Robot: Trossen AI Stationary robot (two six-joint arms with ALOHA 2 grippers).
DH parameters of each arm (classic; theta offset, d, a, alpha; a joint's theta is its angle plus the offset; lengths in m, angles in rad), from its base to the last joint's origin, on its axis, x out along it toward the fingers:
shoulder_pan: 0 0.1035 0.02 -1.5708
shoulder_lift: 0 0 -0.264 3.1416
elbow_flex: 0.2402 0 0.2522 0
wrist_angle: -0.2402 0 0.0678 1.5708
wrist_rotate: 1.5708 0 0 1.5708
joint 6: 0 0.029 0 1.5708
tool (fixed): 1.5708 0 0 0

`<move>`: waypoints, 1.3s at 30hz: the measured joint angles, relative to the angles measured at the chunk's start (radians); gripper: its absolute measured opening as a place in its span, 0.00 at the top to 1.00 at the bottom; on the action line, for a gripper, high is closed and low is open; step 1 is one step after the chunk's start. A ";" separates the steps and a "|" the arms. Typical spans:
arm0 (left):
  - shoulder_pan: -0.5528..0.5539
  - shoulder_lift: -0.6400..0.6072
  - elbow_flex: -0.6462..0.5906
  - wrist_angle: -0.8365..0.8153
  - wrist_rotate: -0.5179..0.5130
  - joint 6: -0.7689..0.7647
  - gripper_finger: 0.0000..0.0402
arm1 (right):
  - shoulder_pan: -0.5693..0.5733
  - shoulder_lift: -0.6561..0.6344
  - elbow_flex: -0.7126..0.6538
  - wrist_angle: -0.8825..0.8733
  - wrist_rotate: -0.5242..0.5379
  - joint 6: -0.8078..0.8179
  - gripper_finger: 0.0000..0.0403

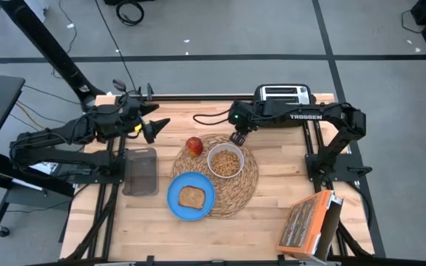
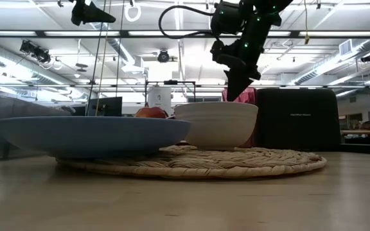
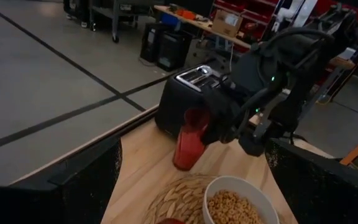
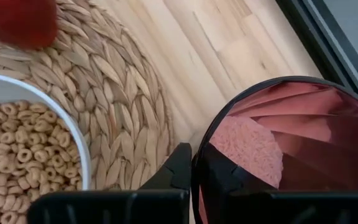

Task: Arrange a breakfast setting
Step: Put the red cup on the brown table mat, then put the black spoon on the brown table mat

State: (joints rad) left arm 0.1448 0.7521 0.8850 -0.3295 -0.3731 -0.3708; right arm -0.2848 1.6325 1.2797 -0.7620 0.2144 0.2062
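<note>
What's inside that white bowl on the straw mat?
The bowl holds small ring-shaped cereal pieces, filling it nearly across. Its bottom is covered by them, so anything beneath cannot be seen. It sits on the mat.

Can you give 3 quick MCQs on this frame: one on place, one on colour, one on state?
1. The toast slice lies on:
A. the plate
B. the bare table
C. the toaster

2. The plate is:
A. white
B. blue
C. green

3. The right gripper is:
A. open and empty
B. shut on the pink cup
C. out of view

Key: 1 A, the toast sits inside the plate's rim in the high view. 2 B, its rim reads blue. 3 B, the fingers clamp the pink cup rim beside the bowl.
</note>
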 joint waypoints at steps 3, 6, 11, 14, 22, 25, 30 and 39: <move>0.000 0.000 0.000 -0.016 0.000 -0.010 0.00 | 0.001 0.000 0.000 0.001 0.001 0.001 0.93; 0.000 0.000 0.000 -0.014 0.000 -0.017 0.00 | 0.001 0.000 -0.001 0.018 -0.012 0.000 0.92; 0.000 0.000 0.000 -0.015 0.000 -0.033 0.00 | 0.002 0.000 -0.001 0.042 -0.015 0.000 0.86; 0.000 0.000 0.000 -0.017 0.000 -0.038 0.00 | 0.002 0.000 -0.001 0.037 0.006 0.000 0.82; 0.000 0.000 0.000 -0.044 0.000 -0.038 0.00 | 0.002 0.001 0.017 0.021 0.005 -0.003 0.69; 0.000 0.000 0.000 -0.092 -0.009 -0.042 0.00 | 0.003 0.001 0.063 0.013 -0.001 -0.007 0.65; 0.014 0.000 0.000 -0.211 -0.014 -0.109 0.00 | 0.003 0.001 0.172 -0.044 -0.016 -0.024 0.61; 0.230 0.037 -0.002 -0.499 -0.243 -0.477 0.02 | 0.034 -0.010 0.451 -0.030 -0.030 -0.108 0.60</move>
State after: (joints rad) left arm 0.3748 0.7889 0.8829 -0.8286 -0.6157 -0.8482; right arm -0.2504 1.6230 1.7312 -0.7916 0.1841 0.0986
